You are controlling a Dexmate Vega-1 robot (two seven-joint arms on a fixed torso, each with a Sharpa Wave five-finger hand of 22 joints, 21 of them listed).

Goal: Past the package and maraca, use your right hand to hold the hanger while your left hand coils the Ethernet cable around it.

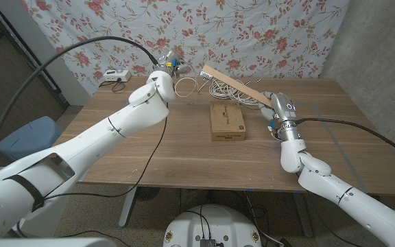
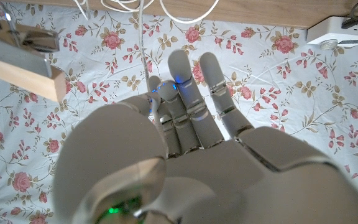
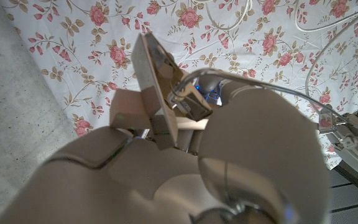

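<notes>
Head view puts the wooden hanger [image 1: 230, 84] past the cardboard package [image 1: 227, 121], lifted off the table [image 1: 184, 154] and slanting: its long axis runs from the raised free end near ten o'clock down to four o'clock, where the right hand [image 1: 274, 110] grips it. The right wrist view confirms those fingers closed round the wood. The white cable [image 1: 219, 89] lies piled on the table under and behind the hanger, with a loop [image 1: 184, 86] lifted at the left hand [image 1: 164, 74], which sits at nine o'clock of the free end, nearer it than the right. The left hand's fingers look curled on the strand, though the pinch itself is hidden. My judgement: the next wrap must pass over that free ten o'clock end.
</notes>
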